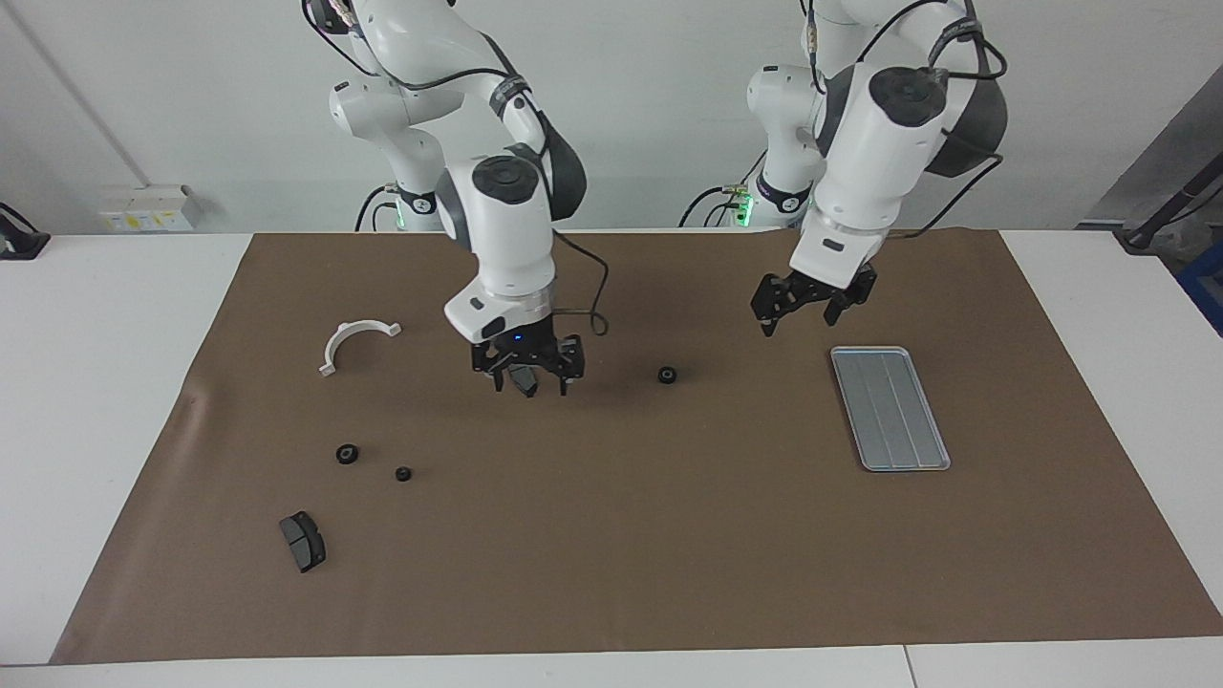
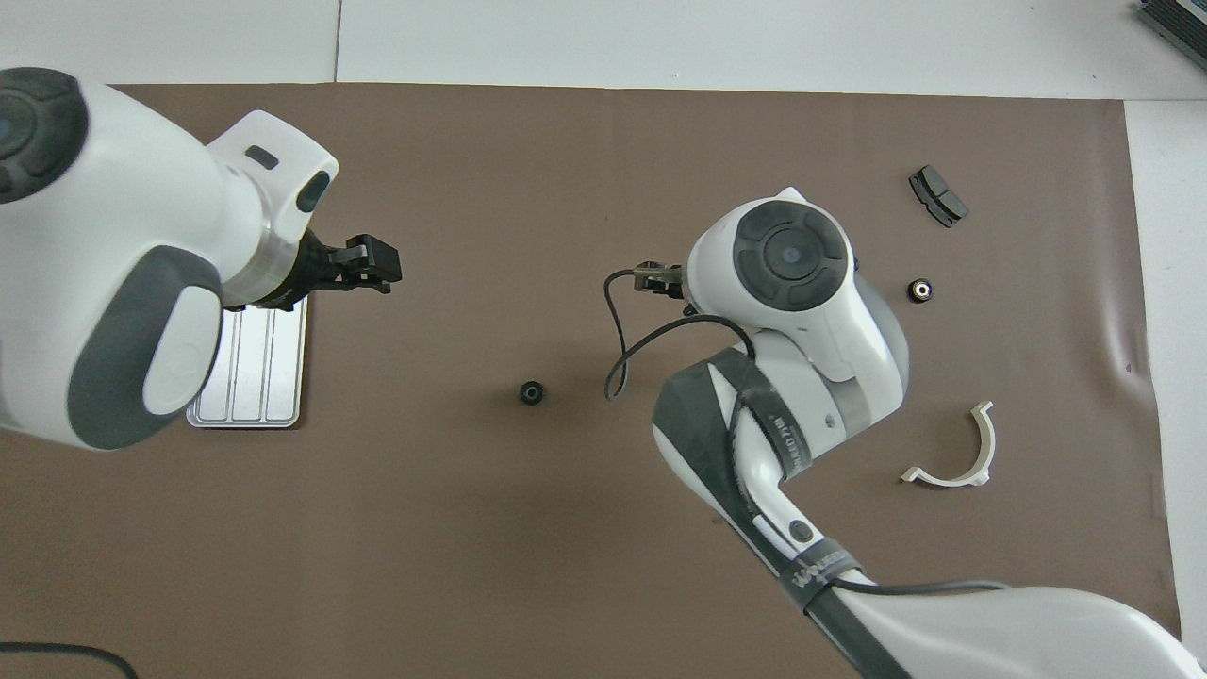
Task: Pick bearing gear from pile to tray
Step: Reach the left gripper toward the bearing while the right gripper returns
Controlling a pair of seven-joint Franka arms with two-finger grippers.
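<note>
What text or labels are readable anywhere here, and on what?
Band on the right arm: white print, too blurred to read.
Second band lower on the same arm, overhead view: unreadable.
Wall box: yellow label, too small to read.
Tray, parts: no markings visible.

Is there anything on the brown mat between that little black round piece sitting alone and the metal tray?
No. In the facing view the mat between the black round piece and the tray is bare; the left tool hangs above it.
</note>
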